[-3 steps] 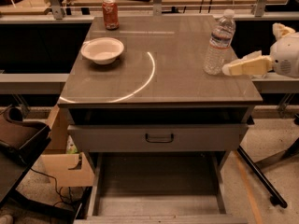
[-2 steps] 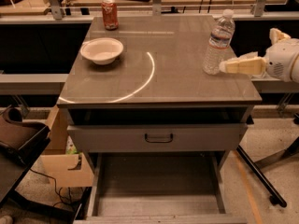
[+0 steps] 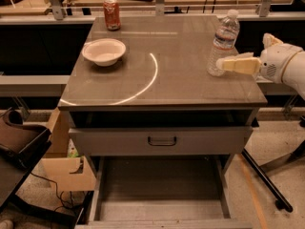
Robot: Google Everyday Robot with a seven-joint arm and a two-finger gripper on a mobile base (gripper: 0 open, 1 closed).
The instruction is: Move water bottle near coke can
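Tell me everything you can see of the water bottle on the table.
The water bottle is tall, of clear ribbed plastic, with a white cap and a pale label band. It stands upright near the right edge of the grey table, far from the coke can at the back left. The gripper comes from the right, across its lower part.

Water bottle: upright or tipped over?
Upright: the water bottle has its cap on top and base on the table. The hand is beside its lower part.
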